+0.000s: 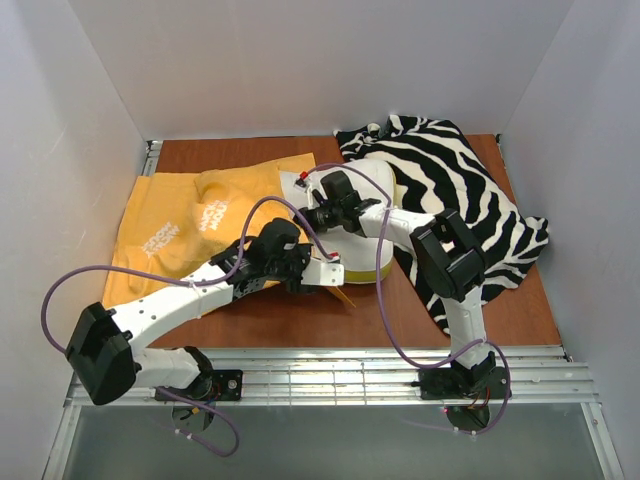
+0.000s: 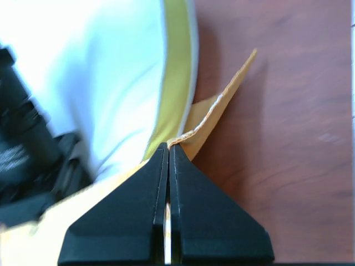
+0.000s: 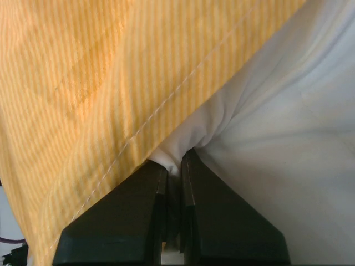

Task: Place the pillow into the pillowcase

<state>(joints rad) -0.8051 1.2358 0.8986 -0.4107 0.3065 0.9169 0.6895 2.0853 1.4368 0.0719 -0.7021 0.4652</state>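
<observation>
Left wrist view: the left pincer is closed, its two black fingers pressed together on the stitched hem of the orange-yellow pillowcase. The hem rises from the fingertips and runs up and to the right of them, ending in a loose corner over the brown table. Up and to the left of the tips lies the white pillow, its yellow-green band coming down almost to the fingertips. This grip looks meant to anchor the edge of the case's mouth so the cloth does not slide along with the pillow.

Right wrist view: the right pincer is also closed, nipping a small fold of white pillow fabric between its tips. The pillowcase hem crosses just above and to the left of the tips, draped over the pillow. White fabric fills the area to the pincer's right. Gripping right at the opening suggests this arm is feeding the pillow inward.

Top view: both pincers meet at the right end of the pillowcase, where a rounded end of the pillow protrudes. The rest seems covered, so insertion appears partly done. A zebra-striped cloth lies beyond the right arm, apart from the work.
</observation>
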